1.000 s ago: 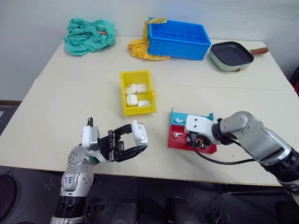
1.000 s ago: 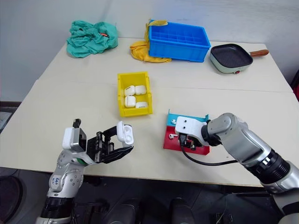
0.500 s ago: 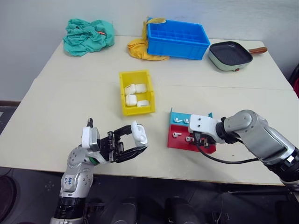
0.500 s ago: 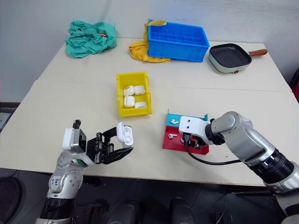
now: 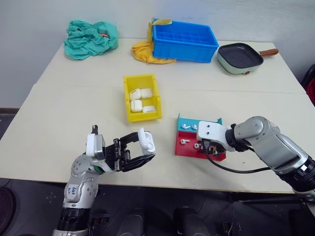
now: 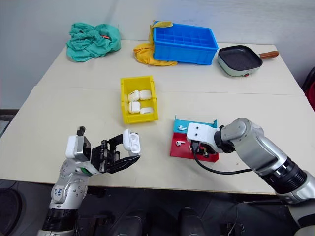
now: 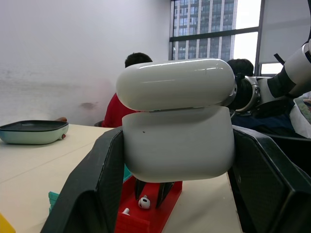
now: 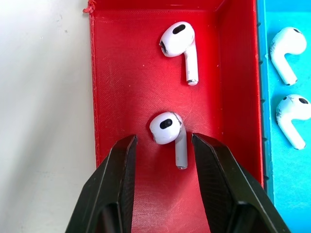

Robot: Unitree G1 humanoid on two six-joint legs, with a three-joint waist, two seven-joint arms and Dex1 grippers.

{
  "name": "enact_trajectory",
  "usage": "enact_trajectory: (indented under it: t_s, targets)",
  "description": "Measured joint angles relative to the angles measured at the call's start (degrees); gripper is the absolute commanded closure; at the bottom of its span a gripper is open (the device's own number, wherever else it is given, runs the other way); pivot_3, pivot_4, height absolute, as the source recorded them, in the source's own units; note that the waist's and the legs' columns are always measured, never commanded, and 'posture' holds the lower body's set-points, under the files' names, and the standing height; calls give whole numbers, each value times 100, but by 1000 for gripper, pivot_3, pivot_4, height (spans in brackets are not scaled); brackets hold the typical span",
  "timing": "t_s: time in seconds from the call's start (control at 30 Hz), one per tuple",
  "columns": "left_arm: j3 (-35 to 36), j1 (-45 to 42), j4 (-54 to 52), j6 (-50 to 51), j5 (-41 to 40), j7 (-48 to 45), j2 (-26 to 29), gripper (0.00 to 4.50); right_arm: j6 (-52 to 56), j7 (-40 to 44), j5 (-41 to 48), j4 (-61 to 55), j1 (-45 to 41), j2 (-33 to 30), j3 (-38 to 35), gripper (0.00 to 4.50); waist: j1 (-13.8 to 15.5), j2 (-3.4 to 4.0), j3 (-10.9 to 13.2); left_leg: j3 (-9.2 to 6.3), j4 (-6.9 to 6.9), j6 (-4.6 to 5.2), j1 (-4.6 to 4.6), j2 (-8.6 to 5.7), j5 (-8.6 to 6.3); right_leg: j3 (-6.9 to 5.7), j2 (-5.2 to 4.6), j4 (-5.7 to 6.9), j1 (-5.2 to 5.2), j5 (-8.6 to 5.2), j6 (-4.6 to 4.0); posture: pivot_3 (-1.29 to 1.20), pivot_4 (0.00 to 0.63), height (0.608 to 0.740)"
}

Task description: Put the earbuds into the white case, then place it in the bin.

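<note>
Over the red tray [image 8: 121,97], my right gripper [image 8: 163,145] hangs with fingers spread either side of an earbud [image 8: 167,133] lying on the tray floor; not touching it. A second earbud [image 8: 179,44] lies further in; two more sit in the adjoining blue tray [image 8: 277,145]. My left gripper [image 5: 140,150] pinches the case [image 7: 177,121], lid open. The bin [image 5: 127,105], well apart, holds several cases.

White earbuds [image 8: 167,127] lie in a red tray [image 8: 121,73] beside a blue tray [image 8: 286,184]. A glossy white case [image 7: 177,119] sits between black fingers [image 7: 92,194]; the bin [image 5: 142,97] is yellow, the counter [image 5: 74,123] cream.
</note>
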Motion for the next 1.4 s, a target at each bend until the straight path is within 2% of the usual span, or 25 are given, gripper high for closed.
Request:
enact_trajectory:
  t_s: [0.67,0.77,0.83,0.87,1.23,1.4]
  targets:
    - [-1,67,0,-36,3,2,0,1679,-228,99,-146,153,32,193,-94,2697,-4,0,0,0,0,-1,1,0,0,0,-1,0,1,0,0,0,150,740]
    - [-1,67,0,-36,3,2,0,1679,-230,136,-149,154,35,193,-100,3261,-4,0,0,0,0,-1,1,0,0,1,-1,0,1,0,0,0,150,740]
    - [-1,67,0,-36,3,2,1,1679,-237,163,-153,161,39,193,-100,3951,-4,0,0,0,0,-1,1,0,0,0,-1,0,1,0,0,0,150,740]
    - [-1,66,0,-36,3,1,1,1679,-241,164,-159,164,39,196,-101,4090,-4,0,0,-1,0,-1,1,0,0,0,-1,0,1,0,0,0,150,740]
    - [-1,61,4,-36,3,-7,1,1679,-256,164,-169,167,95,199,-176,4090,0,0,0,0,0,-1,1,-1,0,0,-1,-1,2,0,0,0,150,740]
    - [-1,-29,29,-35,0,-12,1,1679,-355,212,-49,169,314,192,-443,4090,4,0,0,-1,-1,-1,0,-1,0,0,-1,-2,2,0,0,0,150,740]
